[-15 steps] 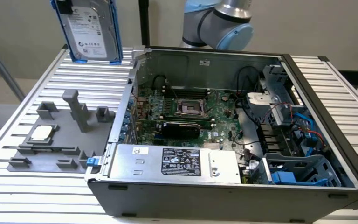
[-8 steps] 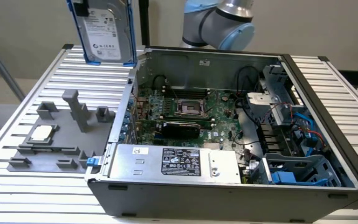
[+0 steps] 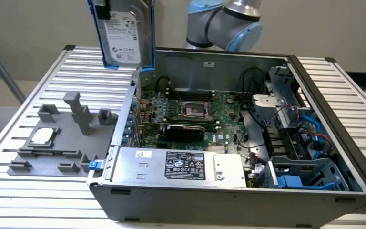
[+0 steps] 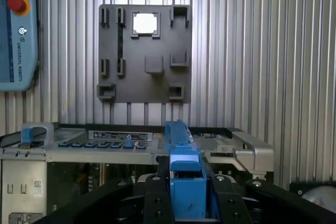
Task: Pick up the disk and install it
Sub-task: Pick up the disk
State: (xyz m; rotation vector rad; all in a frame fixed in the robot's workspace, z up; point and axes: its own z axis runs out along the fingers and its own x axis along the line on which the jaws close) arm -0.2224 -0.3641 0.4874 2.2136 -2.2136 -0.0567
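End effector [image 4: 186, 200] is clenched on the blue carrier rail of the disk [image 3: 126, 36], which is held upright over the edge of the open computer case [image 3: 234, 205], at the exterior view's left. Step 1, the pick-up, is judged done; step 2, installation, is left, since the disk is seated nowhere inside. A grey fixture plate [image 3: 49, 143] lies on the counter [image 3: 30, 200] beside it.
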